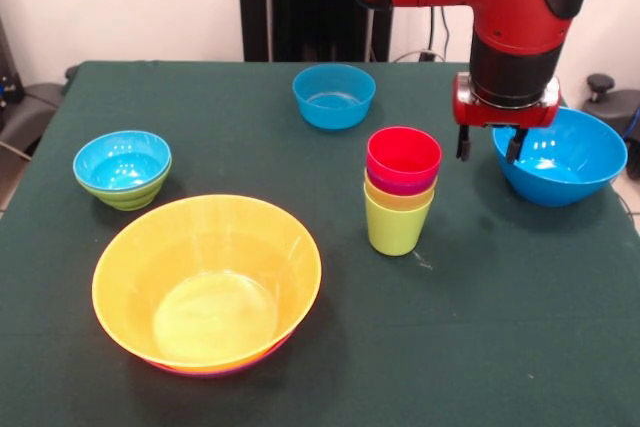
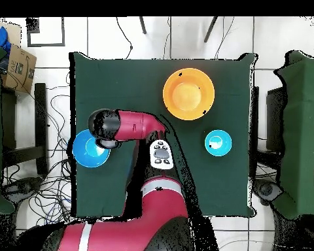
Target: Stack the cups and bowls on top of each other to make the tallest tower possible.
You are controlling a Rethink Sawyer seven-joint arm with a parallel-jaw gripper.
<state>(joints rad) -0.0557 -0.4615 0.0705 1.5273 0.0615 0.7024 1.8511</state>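
Note:
The tower (image 1: 400, 197) stands right of centre in the front view: red cup (image 1: 403, 155) on top, purple and yellow rims under it, lime green cup (image 1: 396, 227) lowest. My gripper (image 1: 490, 144) hangs open and empty just right of the tower, above the left rim of the large blue bowl (image 1: 565, 162). The large yellow-orange bowl (image 1: 207, 282) sits in the purple bowl, of which only a rim shows. A small blue bowl (image 1: 122, 159) sits in the small green bowl (image 1: 128, 194). Another small blue bowl (image 1: 334, 95) stands at the back. Overhead, the arm hides gripper and tower.
The dark green table (image 1: 480, 337) holds everything. Overhead, the large blue bowl (image 2: 89, 150) lies near the table's left edge, the yellow-orange bowl (image 2: 188, 93) at the far side, the blue-in-green pair (image 2: 218, 142) at the right. Cables and chairs ring the table.

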